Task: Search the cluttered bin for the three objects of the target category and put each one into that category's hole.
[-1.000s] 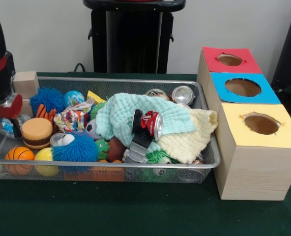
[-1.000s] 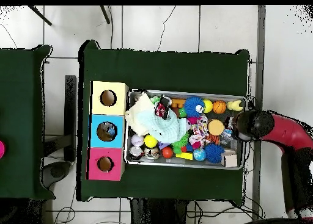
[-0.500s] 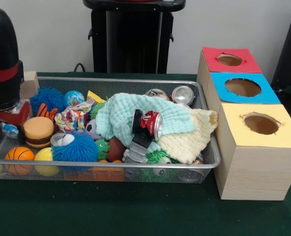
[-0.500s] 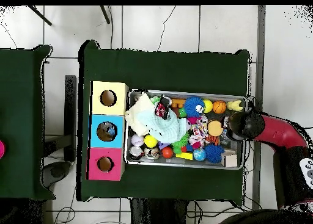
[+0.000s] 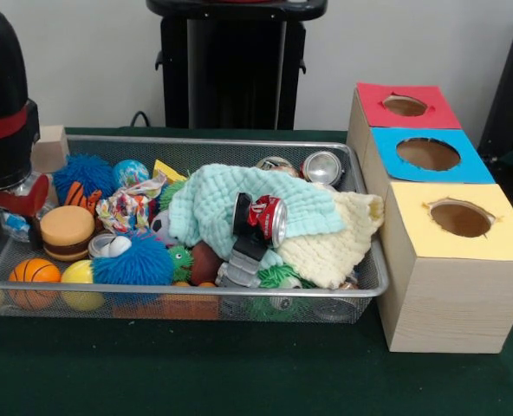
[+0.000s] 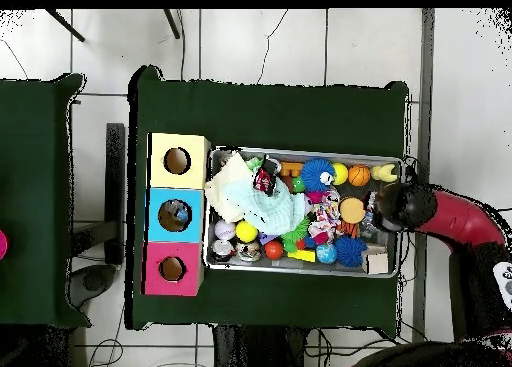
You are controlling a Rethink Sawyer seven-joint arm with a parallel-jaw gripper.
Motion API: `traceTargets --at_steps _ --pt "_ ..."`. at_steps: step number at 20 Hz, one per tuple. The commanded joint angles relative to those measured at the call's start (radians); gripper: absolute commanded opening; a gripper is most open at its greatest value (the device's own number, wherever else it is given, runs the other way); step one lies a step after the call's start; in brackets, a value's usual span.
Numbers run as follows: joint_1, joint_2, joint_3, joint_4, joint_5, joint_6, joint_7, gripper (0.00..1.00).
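**The arm hangs over the end of the bin, still looking for things to pick**

Nearest the camera in the front view is bare green table point(image 5: 239, 373). It has lots of open room, but nothing there needs moving.

Next comes the cluttered bin point(image 5: 187, 293). Its thick metal rim runs all the way round, so anything picked has to be lifted up over that rim. Along the near side lie an orange basketball point(image 5: 33, 281), a yellow ball point(image 5: 81, 284) and a fuzzy blue ball point(image 5: 135, 262). In the middle, a red can point(image 5: 268, 217) lies on top of a light green cloth point(image 5: 230, 204). A pale yellow cloth point(image 5: 336, 243) hangs over the right end. Two silver cans point(image 5: 322, 167) peek out at the far right. More things may hide under the cloths.

The gripper point(image 5: 9, 192) is at the left end of the bin, low over the toys. It is released, and it seems to carry nothing. So the job looks like it is at the searching step.

The hole point(image 5: 428, 153) is in the blue-topped box, the middle of three boxes just right of the bin. It is well apart from the arm.

The next move calls for picking one target thing, lifting it straight up and carrying it right across the whole bin. The red hole point(image 5: 405, 105) sits farther back and the yellow hole point(image 5: 460, 217) nearer, both close by, so the drop must be aimed well.
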Motion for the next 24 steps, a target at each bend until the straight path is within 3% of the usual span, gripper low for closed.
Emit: traceTargets --at_steps 1,9,13,18,24 --pt "-0.018 -0.044 -0.033 0.080 0.038 0.064 0.053 1.00" --pt "-0.001 -0.102 -0.059 0.085 0.064 0.182 -0.007 1.00" --pt "-0.007 -0.126 -0.053 0.107 0.070 0.192 -0.038 1.00" --pt "-0.012 -0.111 -0.044 0.100 0.059 0.178 -0.048 1.00" --pt "-0.027 -0.134 -0.046 0.183 0.054 0.074 -0.011 1.00"
